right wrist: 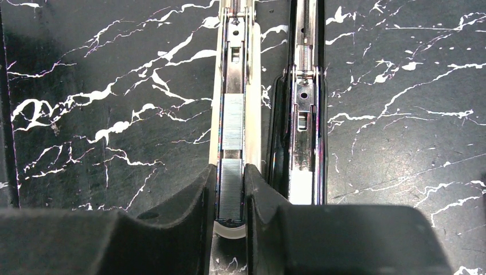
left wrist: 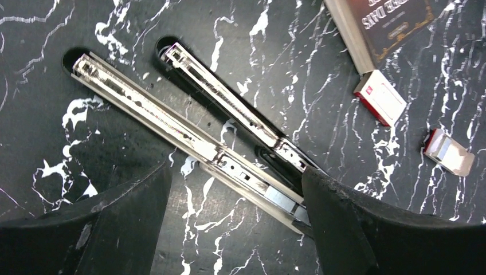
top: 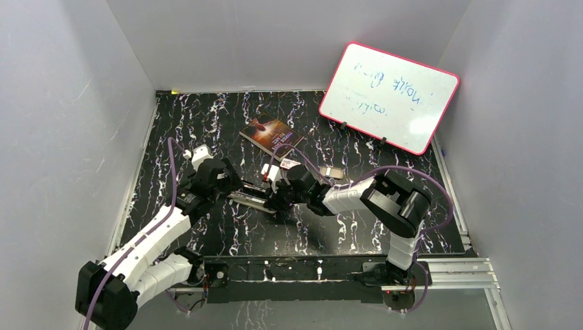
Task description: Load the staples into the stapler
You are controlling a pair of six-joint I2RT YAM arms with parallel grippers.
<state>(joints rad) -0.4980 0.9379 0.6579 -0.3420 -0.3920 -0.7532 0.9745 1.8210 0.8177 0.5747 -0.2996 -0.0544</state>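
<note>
Right claw [right wrist: 230,172] set narrow astride staples [right wrist: 231,189] lying in stapler [right wrist: 304,114] channel; pinching or clear, cannot tell. Left claw [left wrist: 235,171] gapes wide across stapler's hinge end. Step: seating strips. Next, likely: lift clear, fold stapler shut. Strip's near end visible between fingers; overhead, wrists mask stapler.

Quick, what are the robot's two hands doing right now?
Left gripper: open, holding nothing.
Right gripper: closed on the staples in the stapler.
</note>
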